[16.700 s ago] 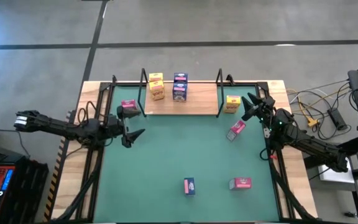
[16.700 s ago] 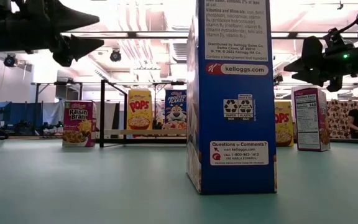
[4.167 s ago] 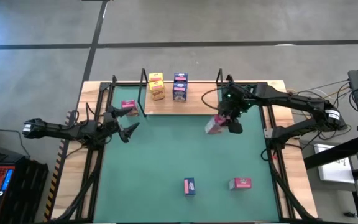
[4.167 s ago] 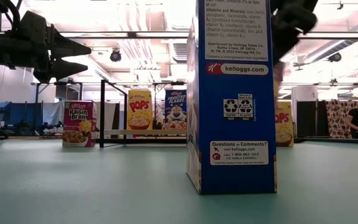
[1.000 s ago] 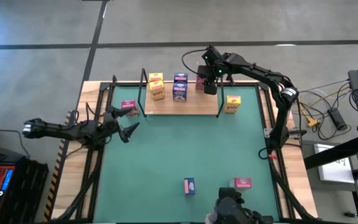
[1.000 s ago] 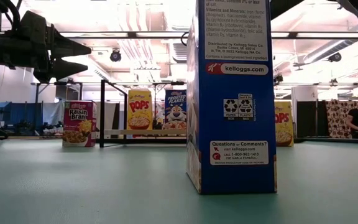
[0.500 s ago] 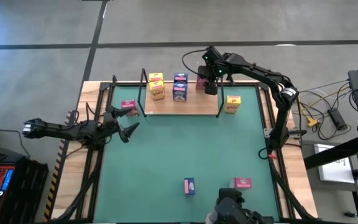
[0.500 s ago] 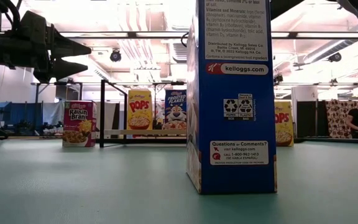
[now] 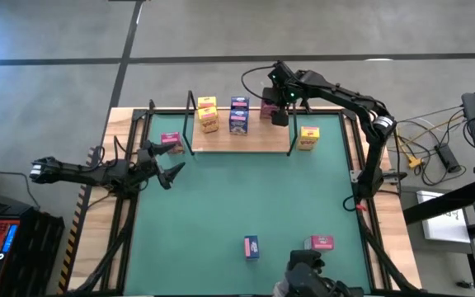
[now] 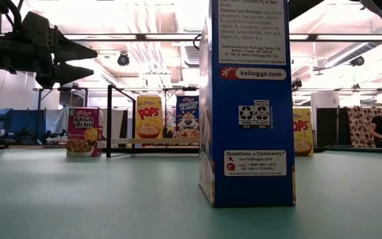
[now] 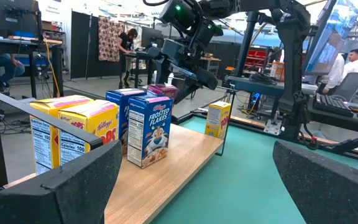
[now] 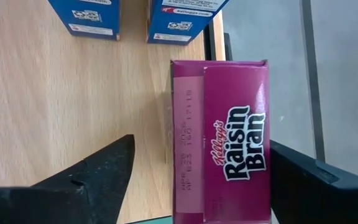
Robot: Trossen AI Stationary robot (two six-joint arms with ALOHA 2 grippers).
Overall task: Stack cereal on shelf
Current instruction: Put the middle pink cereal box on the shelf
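Note:
The shelf (image 9: 246,136), a light wood board with black wire uprights, lies at the mat's far edge. Two yellow cereal boxes (image 9: 207,114), two blue ones (image 9: 238,115) and a pink Raisin Bran box (image 12: 229,143) stand on it. My right gripper (image 12: 201,146) hangs open over the pink box at the board's far right, one finger on each side. Off the shelf, cereal stands on the mat: pink (image 9: 170,142), yellow (image 9: 308,138), blue (image 9: 251,247) and pink (image 9: 320,243). My left gripper (image 9: 171,173) waits open near the shelf's left end. My right gripper comes at the pink box from above, slanting down. One finger (image 12: 98,177) stands clearly apart from the box, with bare wood between them. The other finger (image 12: 319,180) is right beside the box's side (image 12: 263,143); whether it touches, I cannot tell. The box stands on the shelf.
The green mat (image 9: 237,198) is bare in its middle. The black wire uprights (image 9: 291,124) rise at the shelf's ends. A dark object (image 9: 308,276) sits at the near edge. In the low view the blue box (image 10: 247,99) fills the foreground. People sit in the room behind.

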